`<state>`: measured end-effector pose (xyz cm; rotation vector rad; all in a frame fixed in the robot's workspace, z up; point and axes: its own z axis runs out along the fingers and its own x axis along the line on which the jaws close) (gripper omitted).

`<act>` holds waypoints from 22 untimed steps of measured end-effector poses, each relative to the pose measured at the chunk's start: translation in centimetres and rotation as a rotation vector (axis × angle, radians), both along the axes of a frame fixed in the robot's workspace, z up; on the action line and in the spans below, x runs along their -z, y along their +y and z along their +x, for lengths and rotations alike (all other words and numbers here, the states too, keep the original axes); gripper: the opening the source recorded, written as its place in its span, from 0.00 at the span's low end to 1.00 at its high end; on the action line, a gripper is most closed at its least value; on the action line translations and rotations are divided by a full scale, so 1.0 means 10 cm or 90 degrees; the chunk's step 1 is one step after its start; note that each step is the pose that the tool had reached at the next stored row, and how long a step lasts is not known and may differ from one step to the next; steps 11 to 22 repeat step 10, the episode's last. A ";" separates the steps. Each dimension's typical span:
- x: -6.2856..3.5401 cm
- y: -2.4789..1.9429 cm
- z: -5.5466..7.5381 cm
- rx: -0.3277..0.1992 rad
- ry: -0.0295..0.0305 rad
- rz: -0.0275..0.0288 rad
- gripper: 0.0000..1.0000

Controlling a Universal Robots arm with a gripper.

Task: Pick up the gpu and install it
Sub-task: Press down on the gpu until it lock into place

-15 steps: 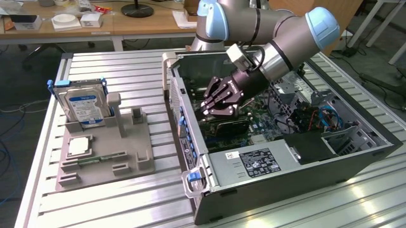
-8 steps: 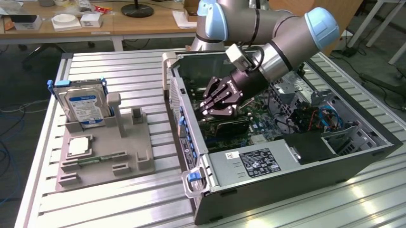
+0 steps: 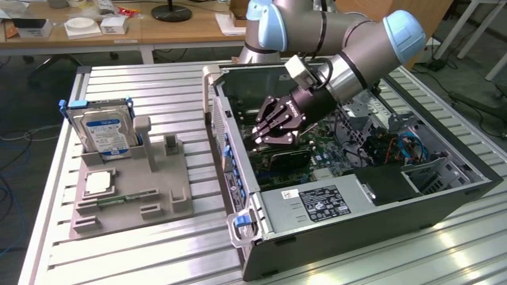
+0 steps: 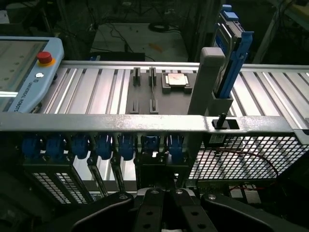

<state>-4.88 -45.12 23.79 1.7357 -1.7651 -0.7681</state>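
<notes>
step: seating gpu [image 3: 287,155] in computer case [image 3: 443,196] slot | gripper [image 3: 273,139] jaws pressed together, over the card's top edge | next: likely firm, even downward push, bracket aligned at rear slots

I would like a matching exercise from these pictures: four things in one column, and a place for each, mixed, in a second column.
Things
1. hard drive
2. gripper
3. gpu
4. processor chip

Places
A. inside the open computer case, low on the board, under the gripper
B. standing upright in the grey holder
C. lying flat on the grey holder
D. reaching down into the computer case, jaws shut

Pairs: 1-B, 2-D, 3-A, 4-C
</notes>
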 end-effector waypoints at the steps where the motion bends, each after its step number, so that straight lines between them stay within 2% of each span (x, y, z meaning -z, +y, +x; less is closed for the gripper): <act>1: 0.001 0.000 0.01 0.000 -0.0001 0.0002 0.10; 22: 0.000 0.000 0.02 0.000 0.0000 0.0001 0.10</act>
